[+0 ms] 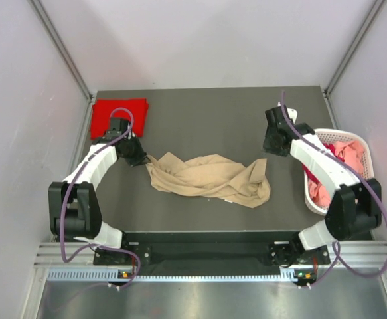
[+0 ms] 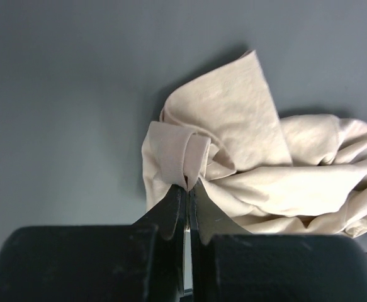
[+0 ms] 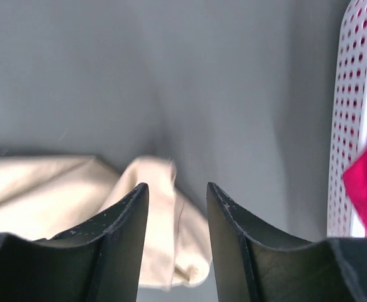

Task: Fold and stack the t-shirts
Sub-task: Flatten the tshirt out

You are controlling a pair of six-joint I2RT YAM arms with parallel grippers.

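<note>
Grip | left end effector (image 2: 187, 187) pinches tan t-shirt (image 2: 259, 151) | right end effector (image 3: 177, 192) parted, empty

tan t-shirt (image 1: 210, 178): soft matt cloth, fine knit, heavily creased. red t-shirt (image 1: 117, 116): same matt cloth, lies smoother. pink and red cloth (image 1: 342, 154) in the basket (image 1: 342, 133): matt as well. basket is white perforated plastic, slight sheen. table (image 1: 206, 109): dark grey, matt, smooth. right gripper (image 3: 177, 189) fingers (image 3: 123, 217): black, plastic by the look, dull sheen, fine scuffs and pale specks. left gripper (image 2: 187, 189): same black, matt. front rail (image 1: 46, 254): bare ribbed metal, satin finish. arm shells (image 1: 95, 165): white, glossy plastic.
</note>
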